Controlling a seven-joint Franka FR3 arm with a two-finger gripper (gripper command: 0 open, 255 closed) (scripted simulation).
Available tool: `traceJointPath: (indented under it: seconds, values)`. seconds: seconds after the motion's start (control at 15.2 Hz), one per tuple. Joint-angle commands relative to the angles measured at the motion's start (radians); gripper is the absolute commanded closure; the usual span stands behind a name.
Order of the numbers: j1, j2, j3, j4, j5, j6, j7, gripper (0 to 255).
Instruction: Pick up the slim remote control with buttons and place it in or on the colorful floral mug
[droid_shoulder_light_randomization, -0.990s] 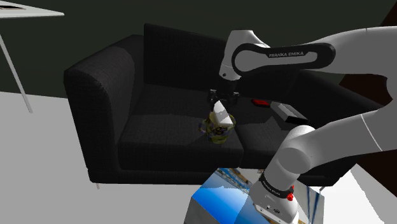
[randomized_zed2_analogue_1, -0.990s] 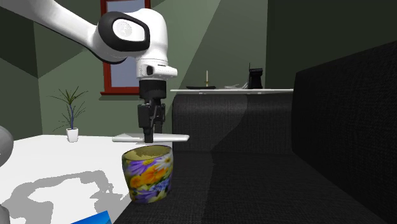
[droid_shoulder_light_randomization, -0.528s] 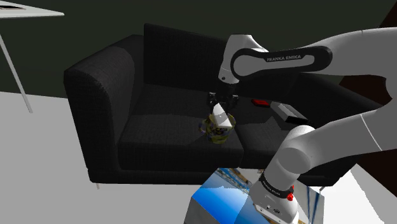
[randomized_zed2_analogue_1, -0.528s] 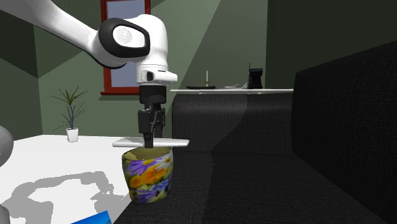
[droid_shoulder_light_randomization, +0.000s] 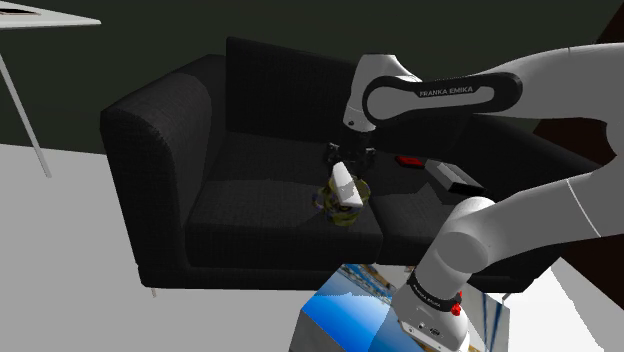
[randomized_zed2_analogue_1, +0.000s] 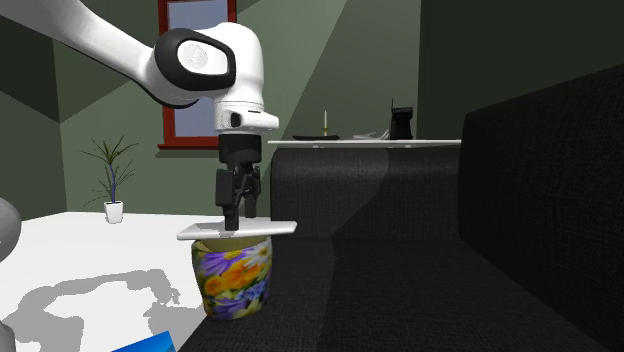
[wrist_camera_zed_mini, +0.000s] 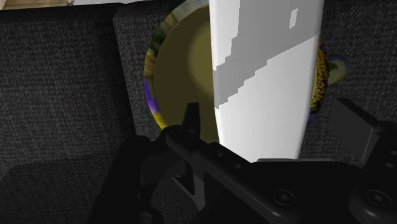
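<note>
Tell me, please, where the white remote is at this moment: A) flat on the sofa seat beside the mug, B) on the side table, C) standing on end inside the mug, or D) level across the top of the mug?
D: the second exterior view has the remote lying level across the rim of the flowered mug.

Counts: 1 black sofa (droid_shoulder_light_randomization: 170, 140), 1 floral mug (randomized_zed2_analogue_1: 232, 275), 1 white remote (randomized_zed2_analogue_1: 275, 227), 1 arm (randomized_zed2_analogue_1: 110, 40), 1 gripper (randomized_zed2_analogue_1: 233, 222) (2 fingers), 1 white table (droid_shoulder_light_randomization: 50, 20), 1 potted plant (randomized_zed2_analogue_1: 113, 180), 1 red-framed window (randomized_zed2_analogue_1: 192, 125), 1 black box (droid_shoulder_light_randomization: 455, 180), 1 small red item (droid_shoulder_light_randomization: 408, 160).
</note>
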Motion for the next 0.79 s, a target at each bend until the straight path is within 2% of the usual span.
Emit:
traceJointPath:
  seconds: [0.0, 0.2, 0.73]
  values:
    - [0.000, -0.007, -0.001, 0.029, -0.001, -0.036, 0.000, 0]
    - [-0.002, -0.016, -0.005, 0.117, -0.004, -0.133, 0.000, 0]
    - [-0.002, -0.016, -0.005, 0.117, -0.004, -0.133, 0.000, 0]
